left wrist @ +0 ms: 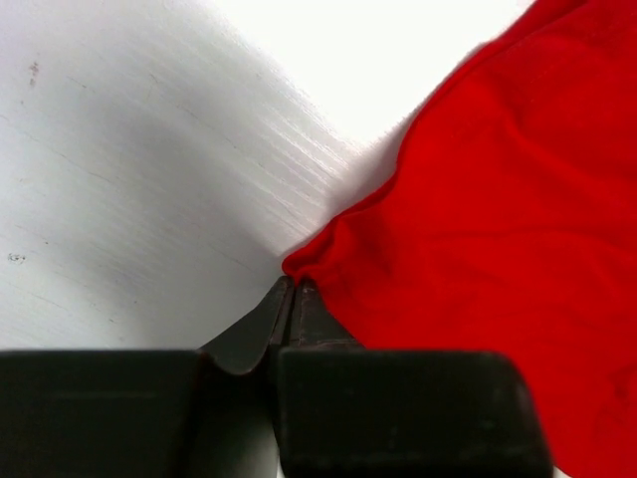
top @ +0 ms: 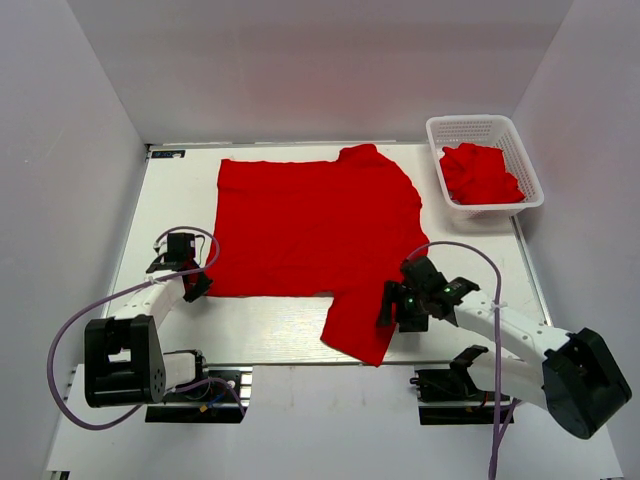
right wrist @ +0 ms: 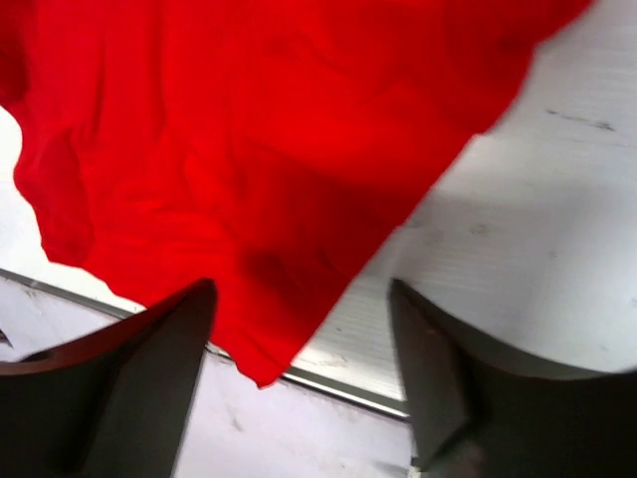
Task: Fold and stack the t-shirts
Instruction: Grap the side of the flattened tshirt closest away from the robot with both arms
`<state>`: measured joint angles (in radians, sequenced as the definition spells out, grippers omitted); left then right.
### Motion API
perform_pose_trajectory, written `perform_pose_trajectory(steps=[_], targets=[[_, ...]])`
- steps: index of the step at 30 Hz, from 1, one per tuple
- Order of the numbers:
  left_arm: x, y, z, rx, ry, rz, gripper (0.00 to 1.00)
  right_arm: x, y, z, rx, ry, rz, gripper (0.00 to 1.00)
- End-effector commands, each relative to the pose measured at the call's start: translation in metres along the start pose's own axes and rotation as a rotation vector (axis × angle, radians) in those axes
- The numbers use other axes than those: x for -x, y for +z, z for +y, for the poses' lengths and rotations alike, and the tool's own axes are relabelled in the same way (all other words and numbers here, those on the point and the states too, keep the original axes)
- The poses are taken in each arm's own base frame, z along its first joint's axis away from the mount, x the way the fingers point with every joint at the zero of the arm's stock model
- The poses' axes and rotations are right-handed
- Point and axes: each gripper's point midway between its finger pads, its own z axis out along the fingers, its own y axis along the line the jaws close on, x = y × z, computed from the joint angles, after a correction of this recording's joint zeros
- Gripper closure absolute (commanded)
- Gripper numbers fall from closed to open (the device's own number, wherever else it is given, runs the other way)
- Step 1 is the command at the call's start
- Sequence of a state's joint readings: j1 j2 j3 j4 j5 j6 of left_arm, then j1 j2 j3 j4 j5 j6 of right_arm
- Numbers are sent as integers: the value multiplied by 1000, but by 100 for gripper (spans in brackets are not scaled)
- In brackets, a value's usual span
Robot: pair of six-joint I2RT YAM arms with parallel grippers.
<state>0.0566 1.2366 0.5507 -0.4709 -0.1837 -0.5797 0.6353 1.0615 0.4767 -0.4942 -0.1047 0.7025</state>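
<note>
My left gripper [left wrist: 290, 295] nips a corner of the spread t-shirt [top: 300, 225], apparently by little cloth. My right gripper [right wrist: 304, 334] gapes astride the sleeve [top: 360, 325]. An uneven lift could slip that corner free.

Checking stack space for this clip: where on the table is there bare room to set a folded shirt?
Widest bare patch: right of the spread t-shirt, below the basket, beyond the right gripper. A narrower strip runs along the near hem between the left gripper and the sleeve. Crowded: the centre and around both grippers.
</note>
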Motion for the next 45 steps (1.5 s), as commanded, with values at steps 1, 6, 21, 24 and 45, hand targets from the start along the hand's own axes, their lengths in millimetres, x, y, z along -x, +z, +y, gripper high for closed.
perform_pose_trajectory(steps=[1,6,21,24,45], targets=[[11,-1,-5,-8,2,-35,100,-4,10,0,-32,-2,13,30],[12,-3,-1,7,2,-45,100,-9,20,-18,-159,-26,30,35],[12,-6,2,11,10,-59,100,-13,15,-16,-242,-20,45,100],[18,-15,-4,-22,25,-69,100,1,-2,2,-175,-26,-29,100],[137,-84,-88,-280,134,-323,100,174,-108,90,-187,-223,-573,100]])
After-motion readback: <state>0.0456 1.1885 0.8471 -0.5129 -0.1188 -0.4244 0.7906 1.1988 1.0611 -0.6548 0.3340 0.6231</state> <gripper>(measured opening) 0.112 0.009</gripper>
